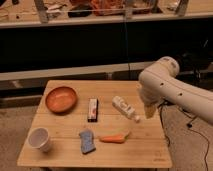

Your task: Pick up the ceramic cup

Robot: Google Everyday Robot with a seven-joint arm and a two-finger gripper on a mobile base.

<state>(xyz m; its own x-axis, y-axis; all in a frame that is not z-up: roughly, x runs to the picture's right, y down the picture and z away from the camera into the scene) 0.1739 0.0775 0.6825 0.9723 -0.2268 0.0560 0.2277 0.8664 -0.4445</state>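
One empty ceramic cup (pixel 40 139) front-left, blue sponge (pixel 87 141), carrot (pixel 113 138), white bottle (pixel 125 107) between, empty bowl (pixel 61 99) behind, gripper (pixel 150 111) open, far right.

The table (pixel 142 150) is pale matt wood, the ceramic cup (pixel 40 139) smooth white. The gripper (pixel 150 111), above the table's right edge, looks cream plastic.

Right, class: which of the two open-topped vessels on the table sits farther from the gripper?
The small white ceramic cup at the front-left corner; the wide orange-brown bowl lies closer to the gripper, over the right edge of the table.
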